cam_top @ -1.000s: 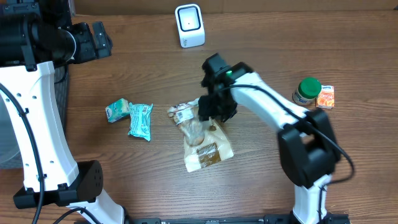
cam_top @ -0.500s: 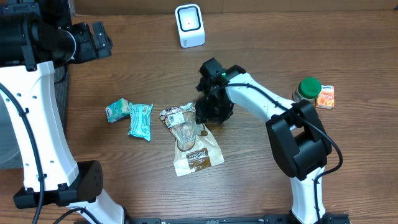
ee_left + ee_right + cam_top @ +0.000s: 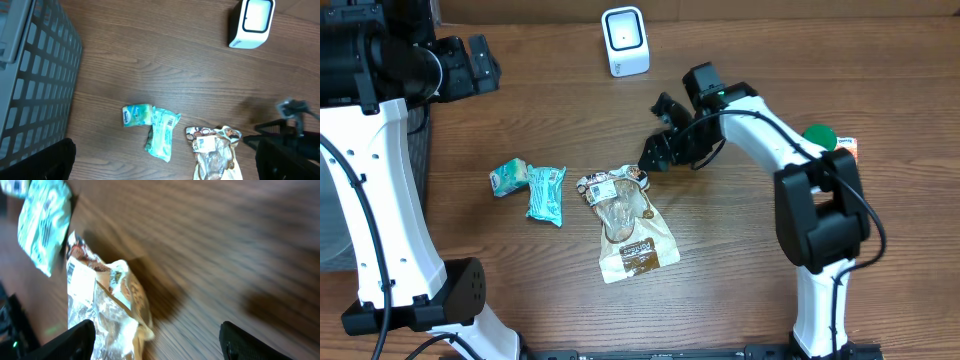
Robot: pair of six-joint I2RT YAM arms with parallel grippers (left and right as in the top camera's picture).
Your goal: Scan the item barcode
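The snack bag (image 3: pixel 626 226) lies flat on the table (image 3: pixel 740 290) near its middle. A white label (image 3: pixel 611 184) sits at the bag's far end, and the clear, crinkled pouch spreads out below it toward the near edge. The barcode scanner (image 3: pixel 625 41) stands well apart from the bag at the far edge, its window facing up. Just beyond the bag's far-right corner hangs the right gripper (image 3: pixel 660 132). Its fingers are spread with nothing between them, and the wrist view shows bare wood in the gap with the bag off to one side. The arm reaches in from the right with the wrist turned left and tilted down toward the label. The main risk I judge is the grip. The film is slack and slippery, so a pinch at one corner could let the bag droop or twist, folding the label or turning it away from the scanner. A pinch across the label would cover the code. A low approach could also shove the bag left into the two teal packets (image 3: pixel 530 187). The green-lidded jar (image 3: pixel 818 136) and orange carton (image 3: pixel 848 148) sit behind the arm's elbow and could be clipped on a swing. The left gripper (image 3: pixel 485 63) is parked high at the far left, fingers wide apart and empty.
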